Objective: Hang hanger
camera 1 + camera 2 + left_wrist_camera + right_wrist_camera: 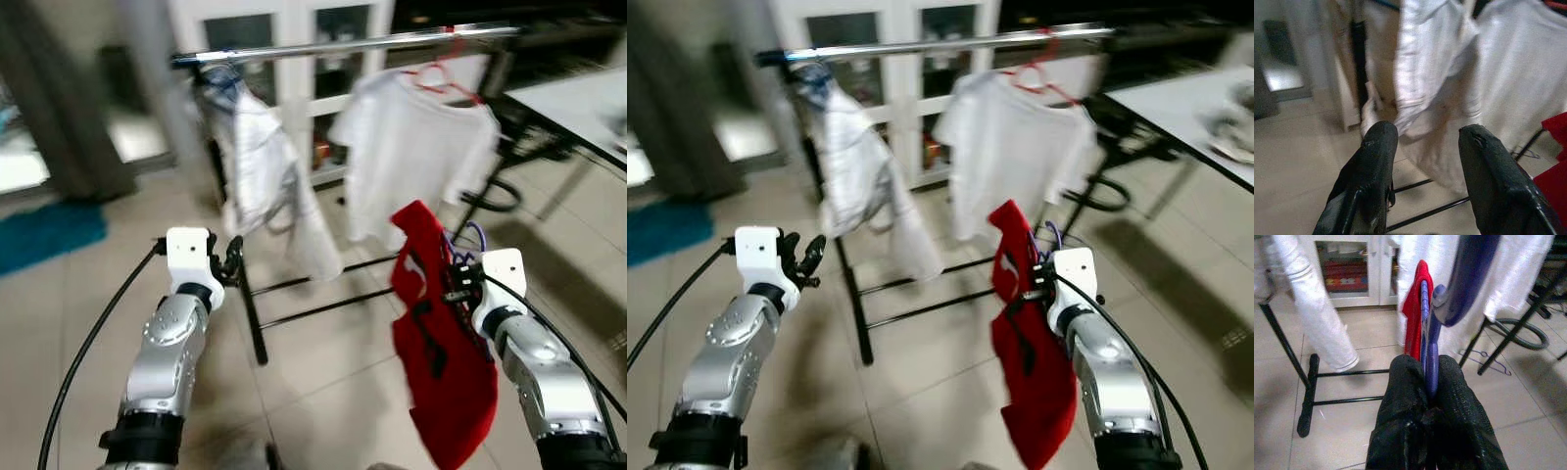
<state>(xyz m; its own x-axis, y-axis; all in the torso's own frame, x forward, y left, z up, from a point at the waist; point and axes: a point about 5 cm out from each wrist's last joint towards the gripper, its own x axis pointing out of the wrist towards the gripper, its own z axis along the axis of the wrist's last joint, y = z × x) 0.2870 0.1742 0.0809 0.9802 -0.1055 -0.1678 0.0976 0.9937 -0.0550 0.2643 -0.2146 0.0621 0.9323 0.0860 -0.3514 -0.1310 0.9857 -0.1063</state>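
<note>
Right gripper [1426, 382] clamped on purple hanger [1429, 342] (red garment [446, 377] on it). Left gripper [1425, 147] wide open, holding nothing, short of rail [343, 45].

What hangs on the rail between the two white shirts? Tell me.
Nothing: in the left eye view the rail is bare between the left shirt and the right shirt.

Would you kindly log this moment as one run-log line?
right gripper: shut on purple hanger with red garment | left gripper: open, empty | rail: ahead, not reached
</note>
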